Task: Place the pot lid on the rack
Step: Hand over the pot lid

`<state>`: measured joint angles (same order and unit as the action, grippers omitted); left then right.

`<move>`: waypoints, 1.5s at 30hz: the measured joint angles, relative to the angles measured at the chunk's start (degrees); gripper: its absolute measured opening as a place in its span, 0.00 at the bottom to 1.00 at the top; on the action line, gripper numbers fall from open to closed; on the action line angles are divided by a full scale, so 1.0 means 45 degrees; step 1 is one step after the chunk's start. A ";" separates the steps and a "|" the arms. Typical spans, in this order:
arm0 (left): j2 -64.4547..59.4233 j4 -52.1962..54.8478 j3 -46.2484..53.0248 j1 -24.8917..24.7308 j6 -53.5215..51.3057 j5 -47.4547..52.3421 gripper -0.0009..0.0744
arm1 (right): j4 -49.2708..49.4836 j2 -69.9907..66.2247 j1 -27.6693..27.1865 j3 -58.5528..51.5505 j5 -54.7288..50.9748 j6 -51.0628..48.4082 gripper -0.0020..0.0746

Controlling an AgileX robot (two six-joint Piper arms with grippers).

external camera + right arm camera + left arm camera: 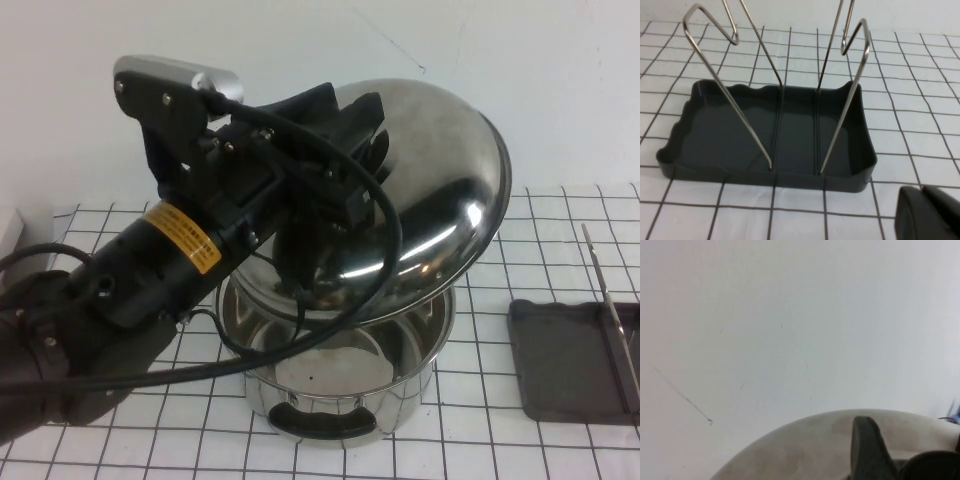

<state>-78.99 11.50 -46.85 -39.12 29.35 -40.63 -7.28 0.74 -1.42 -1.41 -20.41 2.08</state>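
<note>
From the high view, my left gripper (352, 165) is clamped at the centre of the lid (450, 200). The knob itself is hidden behind the jaws and wrist housing, so I judge the grip from the lid riding tilted in the air with the jaws on its middle. The lid hangs above the open pot (340, 390), clear of its rim, dome facing my left arm and its right edge leaning toward the rack (570, 360). My left arm and its cable cover the lid's left half and the pot's left rim.

The rack lies on the gridded table (480, 440) to the right of the pot, apart from it and cut off by the picture's right edge. Its dark tray and thin wire bars are all I can make out there.

In the left wrist view I see the lid's top (805, 450), its black knob, dark fingers (867, 450) and blank wall.

In the right wrist view the rack (715, 130) is whole: a dark tray with upright wire loops, open table all round it. My right gripper (932, 215) sits low beside the rack's near corner, not touching it, fingers closed on nothing.
</note>
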 joint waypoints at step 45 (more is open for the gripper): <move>-0.2681 0.1475 -0.0182 0.0000 0.4620 -0.5334 0.43 | 1.1224 -0.3725 0.2143 0.4462 0.2345 -0.3131 0.20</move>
<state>-91.06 18.14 -47.67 -39.12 50.14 -64.63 43.23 -16.02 8.23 18.67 -9.86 -12.01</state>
